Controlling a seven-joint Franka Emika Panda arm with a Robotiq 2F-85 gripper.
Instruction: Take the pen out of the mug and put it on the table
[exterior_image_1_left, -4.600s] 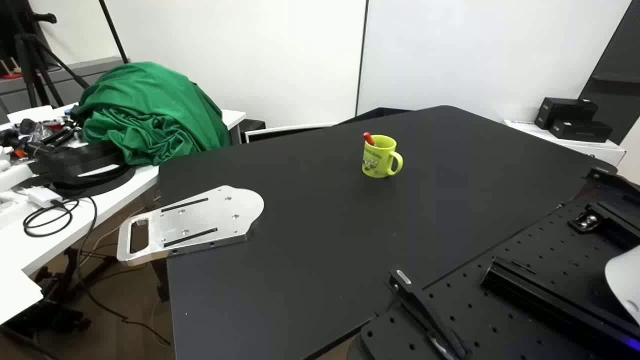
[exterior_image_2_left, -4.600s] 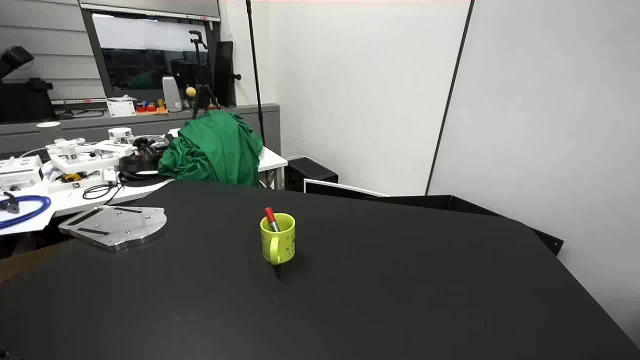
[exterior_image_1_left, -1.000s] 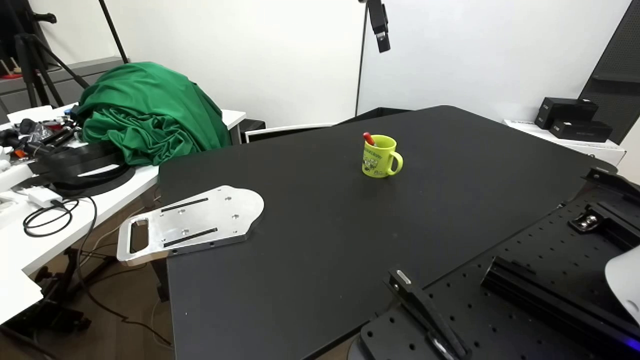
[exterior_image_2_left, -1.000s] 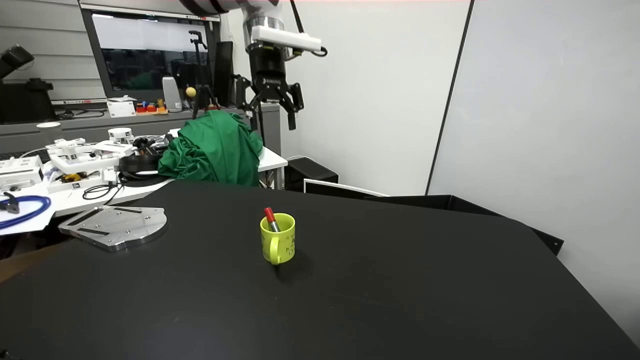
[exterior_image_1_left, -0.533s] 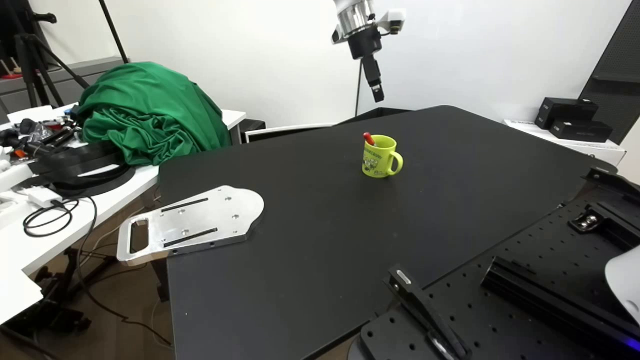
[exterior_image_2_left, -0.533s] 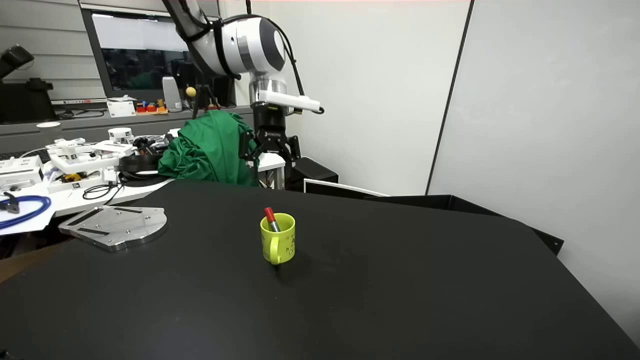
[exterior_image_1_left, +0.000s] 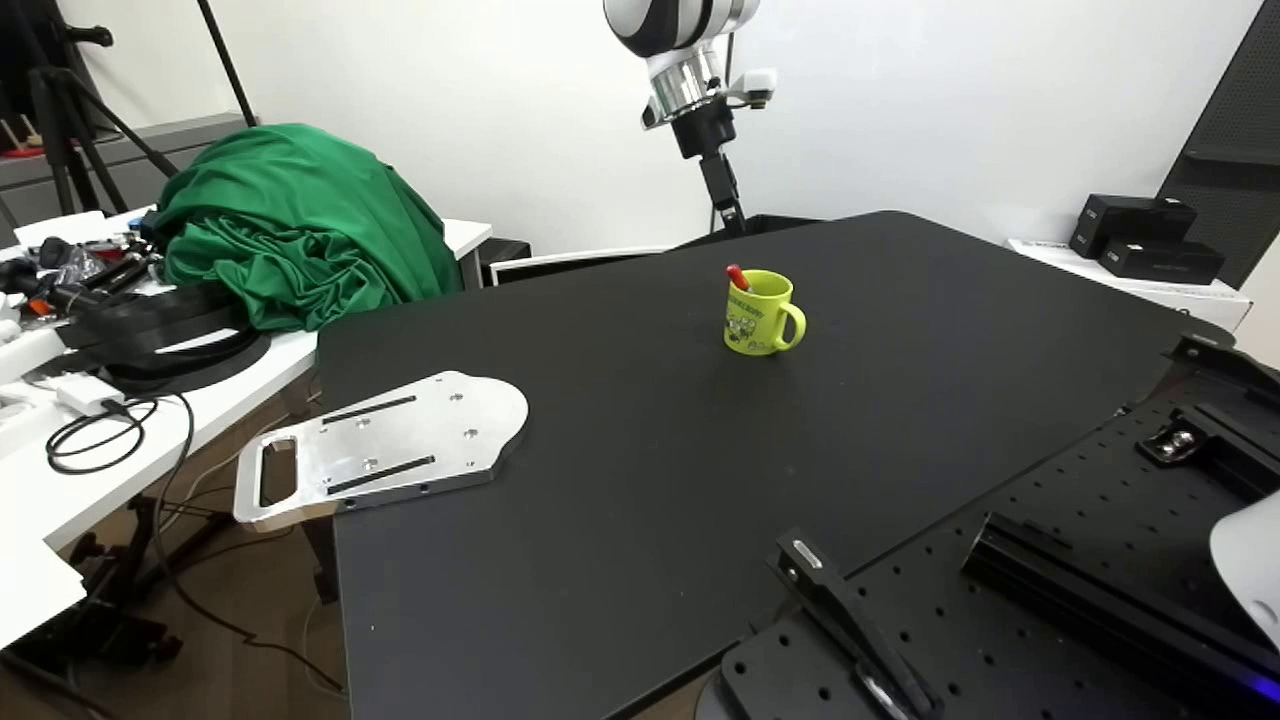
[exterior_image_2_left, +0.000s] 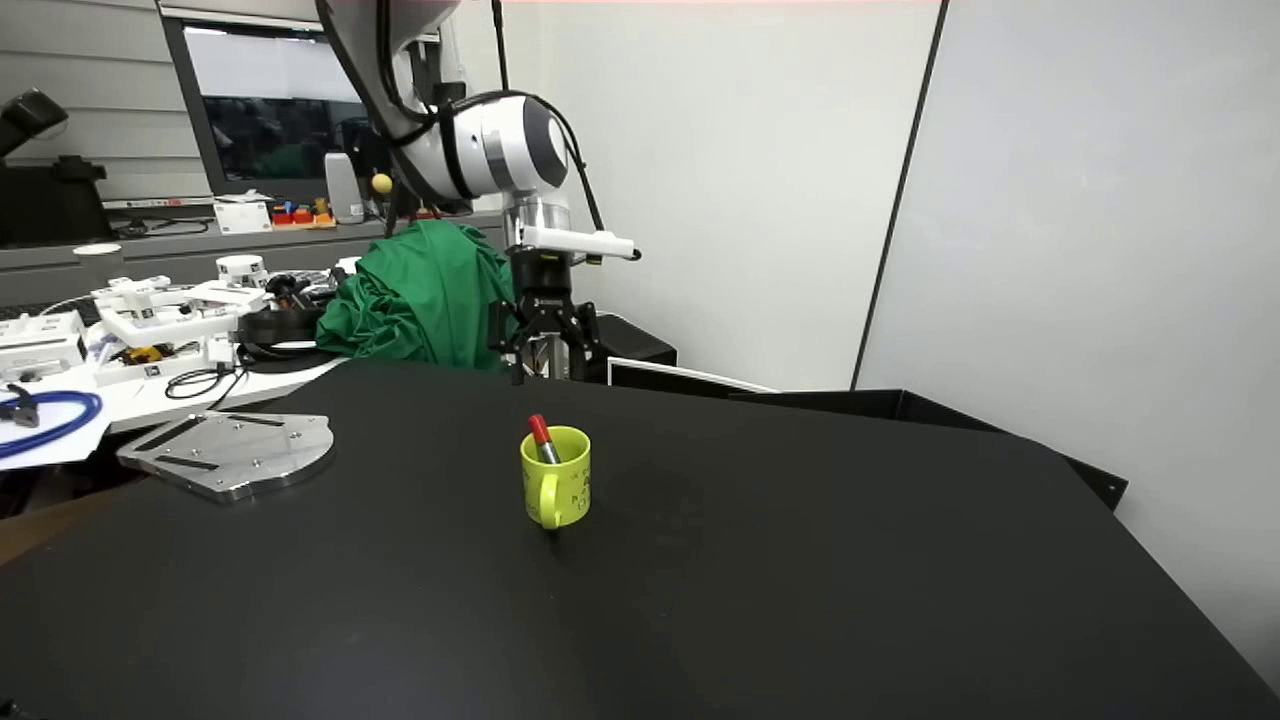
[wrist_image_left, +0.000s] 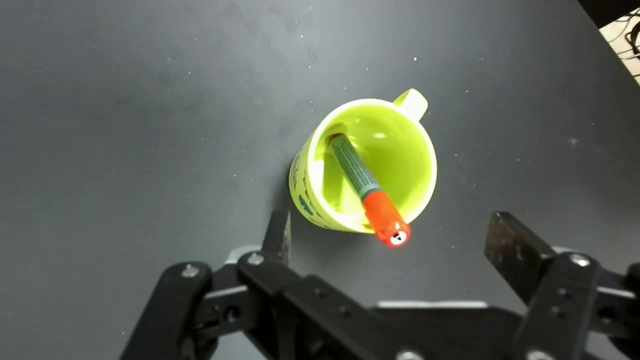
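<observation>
Gripper, spread wide and empty, had sunk lower toward the mug, so grasping the pen that leaned inside it seemed next.

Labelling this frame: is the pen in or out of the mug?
In. In the wrist view, the pen leans inside the mug, lower end within, red cap sticking out.

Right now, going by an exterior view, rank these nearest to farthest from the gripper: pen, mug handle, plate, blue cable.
From the gripper, in an exterior view:
1. Pen: leaning in the mug, red end up.
2. Mug handle: side away from the gripper.
3. Plate: left in the picture.
4. Blue cable: farther left, near the edge.
</observation>
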